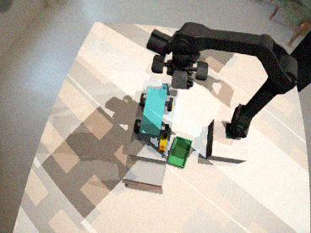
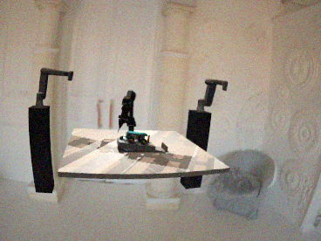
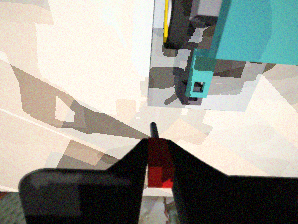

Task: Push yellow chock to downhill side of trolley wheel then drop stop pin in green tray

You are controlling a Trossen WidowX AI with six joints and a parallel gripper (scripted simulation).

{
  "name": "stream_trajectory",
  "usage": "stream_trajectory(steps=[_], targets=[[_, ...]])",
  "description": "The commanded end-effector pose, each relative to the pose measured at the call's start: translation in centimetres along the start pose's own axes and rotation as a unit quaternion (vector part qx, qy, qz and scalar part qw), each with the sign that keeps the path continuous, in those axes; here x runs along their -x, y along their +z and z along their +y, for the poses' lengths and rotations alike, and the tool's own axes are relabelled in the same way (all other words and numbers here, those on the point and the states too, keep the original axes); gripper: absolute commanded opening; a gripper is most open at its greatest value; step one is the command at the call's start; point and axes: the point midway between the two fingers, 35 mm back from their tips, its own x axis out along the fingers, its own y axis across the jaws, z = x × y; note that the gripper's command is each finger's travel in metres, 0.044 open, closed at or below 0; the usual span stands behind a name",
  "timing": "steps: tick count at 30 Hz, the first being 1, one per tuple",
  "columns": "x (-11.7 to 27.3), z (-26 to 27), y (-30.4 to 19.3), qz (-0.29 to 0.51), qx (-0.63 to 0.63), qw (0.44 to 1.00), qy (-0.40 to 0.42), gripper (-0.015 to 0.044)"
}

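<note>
Stop pin out, trolley braced by chock

Red-headed pin [image 3: 160, 162], clear of the trolley [image 1: 154, 111] [image 2: 137, 133] [image 3: 257, 32], clamped by its head in the pincer [image 3: 155, 143], shank free for dropping; yellow chock [image 1: 163, 143] at a downhill wheel, seemingly to prevent rolling; green tray [image 1: 180, 152] beside the ramp [image 1: 145, 169] [image 2: 131, 148] [image 3: 225, 97]
</note>
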Motion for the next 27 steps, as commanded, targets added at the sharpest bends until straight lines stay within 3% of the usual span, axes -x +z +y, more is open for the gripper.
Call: stream_trajectory(steps=[1,13,27], targets=[[-0.1,1.4,-0.1,0.001,0.001,1.000,0.001,0.0000],[-0.2,3.6,-0.1,0.001,0.001,1.000,0.002,0.0000],[0.5,3.2,5.1,-0.002,0.001,1.000,0.002,0.0000]])
